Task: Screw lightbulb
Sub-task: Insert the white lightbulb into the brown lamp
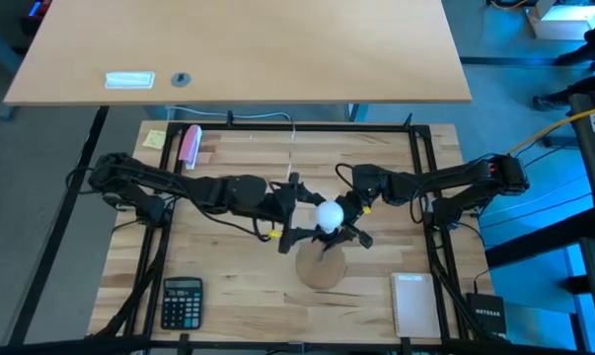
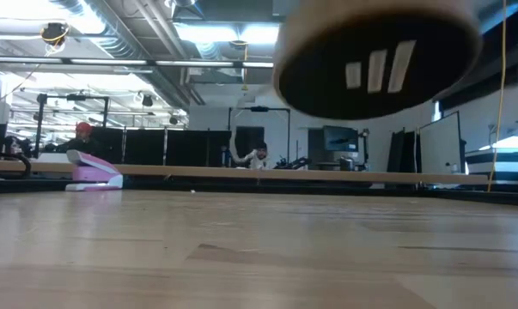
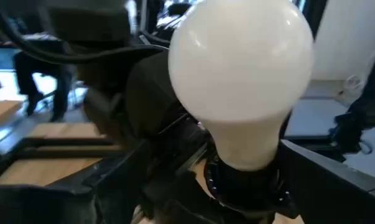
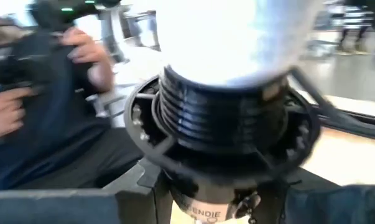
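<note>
Lightbulb [image 3: 240, 81] is filling my left wrist view, nearest thing to the lens, globe up and neck down, long axis standing upright. Its neck is sitting in the black ribbed socket [image 4: 227, 127], which is rising off the round wooden disc [image 1: 321, 268]. In the low view that disc [image 2: 374, 56] is hanging above the tabletop, tilted, dark underside showing, so the whole lamp base is lifted clear of the wood.

In the high view the bulb [image 1: 329, 216] is showing as a white ball at table centre, between my two arms. My left gripper [image 1: 295, 212] is coming in from the left, my right gripper [image 1: 354, 219] from the right, both crowding the bulb and socket. My left pincer is spread wide; my right pincer is pinching the socket.

A person's hand [image 4: 87, 53] and dark sleeve are showing beyond the socket in my right wrist view.

On the table [image 1: 238, 286]: calculator [image 1: 182, 302] at the near left, white notepad [image 1: 415, 304] at the near right, pink stapler [image 1: 189, 146] and yellow sticky note [image 1: 155, 139] at the far left.
</note>
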